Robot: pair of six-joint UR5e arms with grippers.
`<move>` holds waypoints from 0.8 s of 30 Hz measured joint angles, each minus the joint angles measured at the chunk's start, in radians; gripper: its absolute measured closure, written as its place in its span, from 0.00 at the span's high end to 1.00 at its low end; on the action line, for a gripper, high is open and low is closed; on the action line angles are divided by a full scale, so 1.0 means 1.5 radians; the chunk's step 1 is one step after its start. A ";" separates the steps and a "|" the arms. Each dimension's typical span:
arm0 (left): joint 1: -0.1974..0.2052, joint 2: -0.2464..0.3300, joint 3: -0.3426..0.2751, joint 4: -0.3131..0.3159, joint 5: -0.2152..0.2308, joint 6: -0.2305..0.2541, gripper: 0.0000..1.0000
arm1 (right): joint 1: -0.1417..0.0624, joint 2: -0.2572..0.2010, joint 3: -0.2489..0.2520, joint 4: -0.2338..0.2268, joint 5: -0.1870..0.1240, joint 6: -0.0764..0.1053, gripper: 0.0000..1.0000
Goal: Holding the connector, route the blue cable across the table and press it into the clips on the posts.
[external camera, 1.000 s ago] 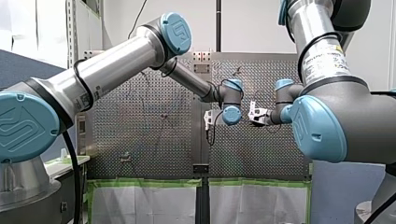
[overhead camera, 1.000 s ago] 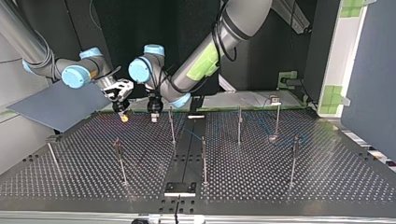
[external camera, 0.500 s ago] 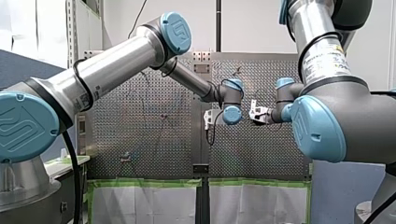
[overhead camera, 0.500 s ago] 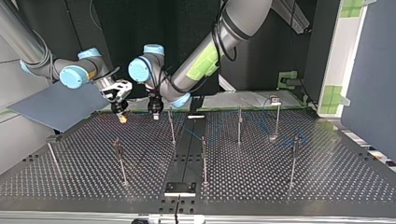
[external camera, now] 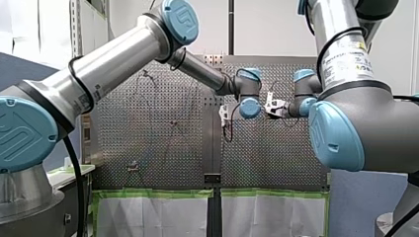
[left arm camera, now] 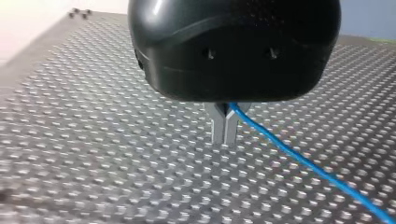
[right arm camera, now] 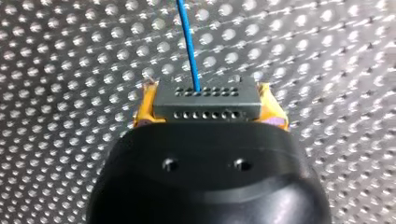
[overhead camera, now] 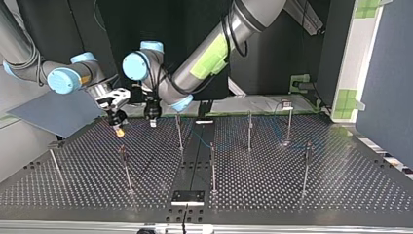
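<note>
Two grips going on here. Our right gripper (right arm camera: 208, 108) has its yellow pads (right arm camera: 145, 111) clamped on the connector (right arm camera: 207, 95), with the cable (right arm camera: 188, 42) running straight ahead out of it. Our left gripper (left arm camera: 225, 135) has its metal fingers (left arm camera: 217, 126) pressed together, the cable coming out between them near the root, so we'd call it a pinch. Both hang well above the table (overhead camera: 292, 195), upper left of the top view. The worry: pull the two apart and the thin wire strains at the connector, or slack snags a post (overhead camera: 179, 131). The clips are too small to make out, and the cable's far run barely shows.
</note>
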 joint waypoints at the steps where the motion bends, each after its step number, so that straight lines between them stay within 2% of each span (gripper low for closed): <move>1: -0.003 0.006 0.000 -0.001 -0.007 -0.003 0.01 | 0.000 -0.002 0.000 0.002 0.001 -0.001 0.00; 5: -0.012 0.026 -0.001 -0.003 -0.029 -0.017 0.01 | -0.003 -0.008 0.000 0.020 0.013 -0.010 0.00; 12: -0.030 0.040 -0.002 -0.006 -0.070 -0.040 0.01 | -0.001 -0.028 0.001 0.060 0.050 -0.048 0.00; 15: -0.037 0.041 -0.002 -0.007 -0.091 -0.045 0.01 | 0.001 -0.045 0.002 0.077 0.056 -0.059 0.00; 18: -0.039 0.042 -0.002 -0.007 -0.112 -0.052 0.01 | 0.001 -0.063 0.003 0.085 0.057 -0.063 0.00; 24: -0.035 0.046 -0.002 -0.005 -0.149 -0.059 0.01 | 0.002 -0.097 0.003 0.087 0.057 -0.062 0.00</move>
